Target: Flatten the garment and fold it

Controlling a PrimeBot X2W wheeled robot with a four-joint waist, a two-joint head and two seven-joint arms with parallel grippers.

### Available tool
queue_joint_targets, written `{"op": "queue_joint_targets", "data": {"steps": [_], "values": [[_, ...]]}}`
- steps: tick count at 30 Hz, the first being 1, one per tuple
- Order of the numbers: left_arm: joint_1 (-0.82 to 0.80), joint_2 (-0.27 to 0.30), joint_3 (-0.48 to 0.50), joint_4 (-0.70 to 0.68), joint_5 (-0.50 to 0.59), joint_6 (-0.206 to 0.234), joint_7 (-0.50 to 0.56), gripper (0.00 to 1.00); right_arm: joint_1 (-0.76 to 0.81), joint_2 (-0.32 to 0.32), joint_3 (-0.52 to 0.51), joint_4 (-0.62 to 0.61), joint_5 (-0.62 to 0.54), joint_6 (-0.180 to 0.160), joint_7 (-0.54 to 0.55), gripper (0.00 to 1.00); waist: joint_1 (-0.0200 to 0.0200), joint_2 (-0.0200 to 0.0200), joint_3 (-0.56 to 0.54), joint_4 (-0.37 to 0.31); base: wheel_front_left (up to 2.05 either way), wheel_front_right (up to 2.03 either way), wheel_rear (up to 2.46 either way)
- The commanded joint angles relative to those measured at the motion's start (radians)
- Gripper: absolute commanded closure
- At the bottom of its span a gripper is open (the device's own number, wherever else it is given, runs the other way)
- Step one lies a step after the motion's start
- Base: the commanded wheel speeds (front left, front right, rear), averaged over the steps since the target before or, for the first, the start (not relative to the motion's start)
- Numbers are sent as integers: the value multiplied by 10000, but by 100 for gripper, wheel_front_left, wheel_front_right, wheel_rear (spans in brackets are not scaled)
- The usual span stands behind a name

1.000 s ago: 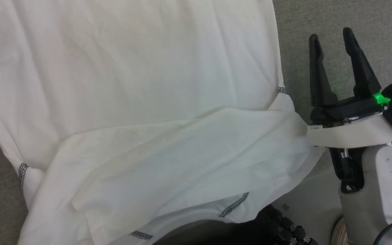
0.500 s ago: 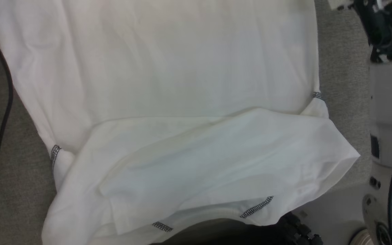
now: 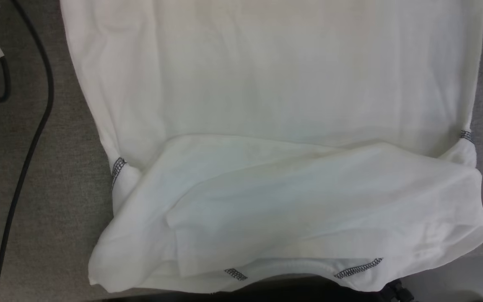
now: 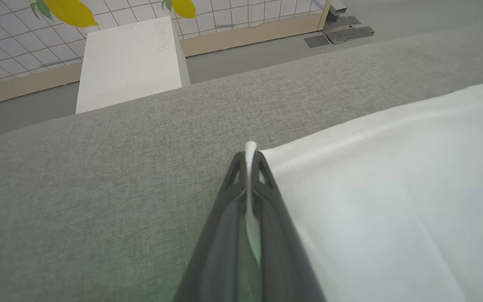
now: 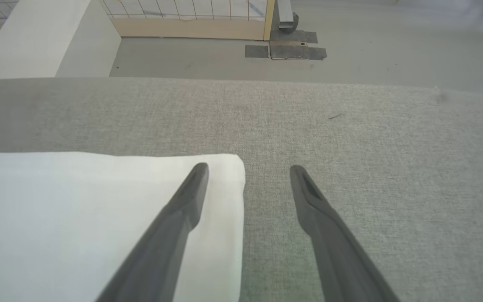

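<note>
Flattening step in hand. Spread over grey woven surface (image 5: 350, 126): thin white T-shirt with dark zigzag stitching (image 3: 266, 84), near part doubled over. Clamped on its far left corner: left gripper (image 4: 249, 157). Splayed over far right corner, gripping nothing: right gripper (image 5: 248, 167). Next: close right, pull both taut.

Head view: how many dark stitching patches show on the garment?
4 on the garment: one stitching patch at its left edge, one at its right edge, two along the near hem. Folds may hide more.
</note>
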Motion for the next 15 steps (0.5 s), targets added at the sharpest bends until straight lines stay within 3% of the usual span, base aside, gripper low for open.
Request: {"op": "queue_joint_targets", "data": {"steps": [1, 3, 4, 5, 6, 9, 12, 15], "values": [[-196, -53, -61, 33, -51, -72, -105, 100, -184, 5, -182, 141, -334, -15, 344, 0, -1, 0, 281, 316, 0, 0, 0], [-246, -115, -105, 70, -73, -114, -202, 100, -337, 6, -391, 244, -749, -15, 864, 0, -1, 0, 338, 395, 0, 0, 0], [-263, -146, -128, 100, -82, -132, -261, 100, -408, 6, -496, 277, -864, -15, 1113, 18, -1, 0, 356, 433, 0, 0, 0], [-273, -167, -144, 129, -89, -144, -303, 100, -453, 6, -554, 302, -938, -15, 1333, 53, -1, 0, 369, 457, 0, 0, 0], [-284, -181, -162, 170, -98, -159, -344, 100, -484, 6, -559, 319, -1081, -15, 1631, 53, -1, 0, 382, 472, 0, 0, 0], [-317, -182, -205, 282, -106, -194, -430, 100, -490, 6, -506, 244, -1276, -15, 2268, 98, -1, 0, 391, 483, 0, 0, 0], [-363, -156, -225, 404, -117, -215, -502, 100, -423, 6, -380, -8, -1212, -15, 2606, 100, -1, 0, 384, 459, 0, 0, 0], [-464, -89, -213, 473, -35, -176, -726, 100, -333, 6, -258, -467, -1210, -15, 2237, 100, -1, 0, 371, 420, 0, 0, 0]]}}
